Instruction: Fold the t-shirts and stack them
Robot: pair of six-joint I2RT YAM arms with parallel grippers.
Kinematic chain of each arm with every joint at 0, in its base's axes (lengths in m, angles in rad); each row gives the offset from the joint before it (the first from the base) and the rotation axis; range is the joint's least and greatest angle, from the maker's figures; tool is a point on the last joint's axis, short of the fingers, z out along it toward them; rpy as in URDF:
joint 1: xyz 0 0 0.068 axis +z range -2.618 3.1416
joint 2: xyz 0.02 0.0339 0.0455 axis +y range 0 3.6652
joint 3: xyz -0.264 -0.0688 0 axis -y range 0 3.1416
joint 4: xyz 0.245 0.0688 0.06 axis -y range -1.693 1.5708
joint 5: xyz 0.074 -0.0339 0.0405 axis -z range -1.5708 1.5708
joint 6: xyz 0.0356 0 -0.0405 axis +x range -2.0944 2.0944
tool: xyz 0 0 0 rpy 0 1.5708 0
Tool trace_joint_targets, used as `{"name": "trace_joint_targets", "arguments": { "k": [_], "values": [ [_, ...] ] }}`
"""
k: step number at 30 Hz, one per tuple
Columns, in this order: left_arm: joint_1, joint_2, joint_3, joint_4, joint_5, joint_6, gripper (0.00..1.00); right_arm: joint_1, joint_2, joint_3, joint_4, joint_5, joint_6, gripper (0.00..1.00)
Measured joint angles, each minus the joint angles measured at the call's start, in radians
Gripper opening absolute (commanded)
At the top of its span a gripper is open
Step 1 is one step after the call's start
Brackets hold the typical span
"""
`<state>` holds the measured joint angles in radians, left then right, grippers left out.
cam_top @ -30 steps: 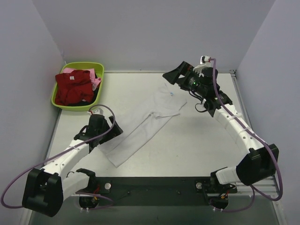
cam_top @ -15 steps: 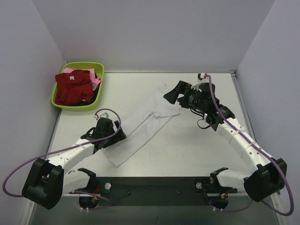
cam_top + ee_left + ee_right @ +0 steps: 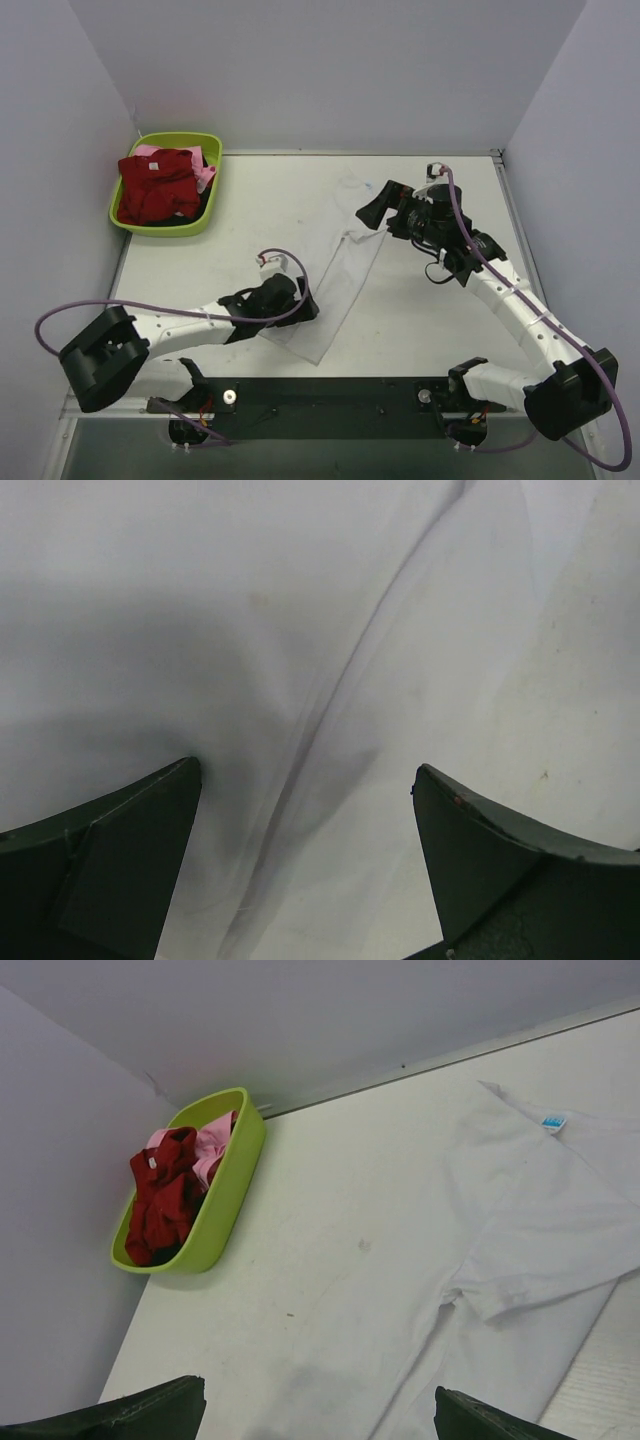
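The white t-shirt (image 3: 342, 283) lies flat on the table, a long narrow shape running from near the far edge toward the near edge. Its blue neck label (image 3: 553, 1121) and one sleeve (image 3: 520, 1295) show in the right wrist view. My left gripper (image 3: 305, 308) is low over the shirt's near left part, jaws open (image 3: 305, 770) astride a crease in the cloth, gripping nothing. My right gripper (image 3: 371, 212) hovers open (image 3: 318, 1390) above the shirt's far end, empty. A dark red t-shirt (image 3: 155, 185) and a pink one (image 3: 205, 178) lie crumpled in the basin.
The lime-green basin (image 3: 165, 230) stands at the far left corner against the wall, also in the right wrist view (image 3: 235, 1175). Grey walls close in the table on three sides. A black rail (image 3: 330, 395) with both arm bases runs along the near edge.
My left arm has swept right along the near side, and the white shirt's lower end has shifted right with it. My right gripper has drawn back from the far edge toward mid-table.
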<state>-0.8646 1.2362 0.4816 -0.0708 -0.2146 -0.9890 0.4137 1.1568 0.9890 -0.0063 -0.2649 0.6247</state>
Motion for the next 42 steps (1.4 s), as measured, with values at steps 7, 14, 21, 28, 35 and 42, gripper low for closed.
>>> {"name": "trace_joint_targets", "arguments": {
  "k": [7,14,21,28,35,42],
  "values": [
    [-0.2,0.28,0.211,0.083,-0.029,-0.063,0.98,-0.001,-0.04,0.0,-0.057,0.023,-0.009,1.0],
    [-0.286,0.494,0.42,0.152,-0.002,-0.069,0.97,-0.029,-0.09,0.0,-0.13,0.06,-0.045,1.0],
    [-0.303,0.462,0.476,0.099,0.02,-0.021,0.97,-0.075,0.015,0.011,-0.135,0.08,-0.071,1.0],
    [-0.292,0.11,0.555,-0.077,-0.061,0.087,0.97,-0.104,0.333,0.021,-0.031,0.0,-0.045,1.0],
    [-0.138,-0.226,0.491,-0.211,-0.166,0.137,0.98,-0.093,0.567,0.095,0.084,-0.1,0.013,1.0],
    [0.029,-0.322,0.362,-0.353,-0.157,0.159,0.97,-0.018,0.705,0.237,0.127,-0.137,0.034,1.0]
  ]
}}
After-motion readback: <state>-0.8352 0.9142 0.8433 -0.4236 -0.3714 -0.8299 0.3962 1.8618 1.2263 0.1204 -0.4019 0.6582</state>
